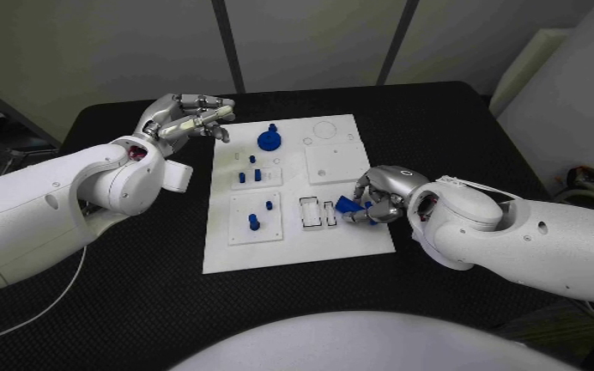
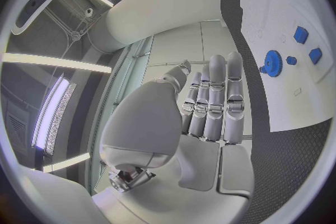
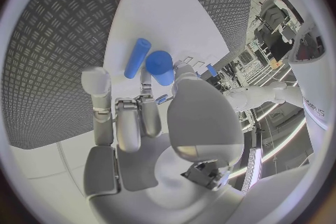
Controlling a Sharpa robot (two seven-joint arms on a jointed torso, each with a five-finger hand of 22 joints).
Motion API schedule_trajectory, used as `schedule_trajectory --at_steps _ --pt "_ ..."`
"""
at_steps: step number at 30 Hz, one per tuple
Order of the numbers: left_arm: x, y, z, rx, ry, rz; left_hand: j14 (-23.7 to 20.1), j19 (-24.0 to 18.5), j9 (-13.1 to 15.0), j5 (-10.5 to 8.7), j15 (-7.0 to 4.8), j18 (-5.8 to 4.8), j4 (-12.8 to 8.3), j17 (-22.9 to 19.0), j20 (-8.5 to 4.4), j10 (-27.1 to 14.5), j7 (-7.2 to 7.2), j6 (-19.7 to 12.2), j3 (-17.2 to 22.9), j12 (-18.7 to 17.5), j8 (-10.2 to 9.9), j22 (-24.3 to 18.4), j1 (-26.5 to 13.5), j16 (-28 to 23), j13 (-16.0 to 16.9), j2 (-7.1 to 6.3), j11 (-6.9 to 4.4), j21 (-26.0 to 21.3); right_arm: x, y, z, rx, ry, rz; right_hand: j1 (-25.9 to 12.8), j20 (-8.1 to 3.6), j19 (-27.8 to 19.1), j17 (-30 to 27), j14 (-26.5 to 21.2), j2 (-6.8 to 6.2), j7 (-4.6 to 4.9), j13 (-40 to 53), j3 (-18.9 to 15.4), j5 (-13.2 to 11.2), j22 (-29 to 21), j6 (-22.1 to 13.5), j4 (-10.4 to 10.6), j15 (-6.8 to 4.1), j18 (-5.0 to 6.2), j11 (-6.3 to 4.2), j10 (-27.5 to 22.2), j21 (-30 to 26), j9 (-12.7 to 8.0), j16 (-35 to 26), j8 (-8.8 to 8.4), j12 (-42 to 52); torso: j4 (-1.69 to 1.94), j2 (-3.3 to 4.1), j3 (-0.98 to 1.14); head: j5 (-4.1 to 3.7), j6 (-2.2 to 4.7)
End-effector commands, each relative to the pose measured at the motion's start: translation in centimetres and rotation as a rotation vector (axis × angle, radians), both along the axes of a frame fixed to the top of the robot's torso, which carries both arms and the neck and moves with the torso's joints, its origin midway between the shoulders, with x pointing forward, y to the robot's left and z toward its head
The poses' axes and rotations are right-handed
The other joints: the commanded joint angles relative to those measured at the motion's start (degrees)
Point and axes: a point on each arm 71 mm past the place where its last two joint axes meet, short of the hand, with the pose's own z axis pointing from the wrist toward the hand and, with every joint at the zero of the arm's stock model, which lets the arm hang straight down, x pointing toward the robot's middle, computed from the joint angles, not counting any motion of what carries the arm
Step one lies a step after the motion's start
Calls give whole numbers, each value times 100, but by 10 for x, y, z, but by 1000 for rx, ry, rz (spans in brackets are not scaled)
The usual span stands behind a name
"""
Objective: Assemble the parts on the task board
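Note:
The white task board (image 1: 297,246) lies mid-table. My right hand (image 1: 378,192) rests at its right edge, its fingers curled round a short blue cylinder (image 1: 350,207). Up close this cylinder (image 3: 161,67) sits pinched against the thumb of the right hand (image 3: 140,123), and a second blue peg (image 3: 137,57) lies on the board beside it. My left hand (image 1: 192,118) hovers off the board's far left corner, fingers straight and holding nothing. In the left wrist view, a blue gear (image 2: 271,63) stands on the board beyond the left hand (image 2: 210,106).
On the board's left half are the blue gear (image 1: 270,139), several small blue pegs (image 1: 254,173) and an upright blue peg (image 1: 254,221) in a square plate. White slotted blocks (image 1: 310,213) sit just left of my right hand. Black table surrounds the board.

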Motion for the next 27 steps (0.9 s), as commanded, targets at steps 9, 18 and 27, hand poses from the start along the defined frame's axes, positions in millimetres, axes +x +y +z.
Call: schedule_trajectory --at_steps 9,18,27 --pt "0 -1 2 -9 -9 -7 -15 44 -5 -16 38 -26 9 -5 13 -31 24 -20 -21 32 -10 -6 -13 -31 7 -20 14 -22 -5 1 -11 -26 35 -4 13 4 17 1187 534 134 -23 486 -36 16 31 -14 -11 12 -43 -21 -14 19 32 12 110 -8 -12 -4 -1 23 -23" --pt "0 -1 2 -8 -8 -7 -15 44 -5 -16 38 -26 9 -5 13 -31 24 -20 -21 32 -10 -6 -13 -31 7 -20 14 -22 -10 2 -1 54 -12 -33 102 -26 75 1267 552 348 -78 572 -7 208 159 39 -22 -27 -63 -69 50 109 130 50 297 39 -8 -11 -3 37 -17" --pt "0 -2 1 -10 -7 -12 -16 43 -6 -17 41 -27 28 -5 16 -36 25 -23 -35 37 -9 -10 -37 -30 7 -19 15 -27 -19 12 13 145 -53 -31 105 -45 109 1309 562 404 -112 608 -27 262 231 89 -21 -49 -75 -98 80 161 179 70 371 59 14 -32 -24 42 -3"
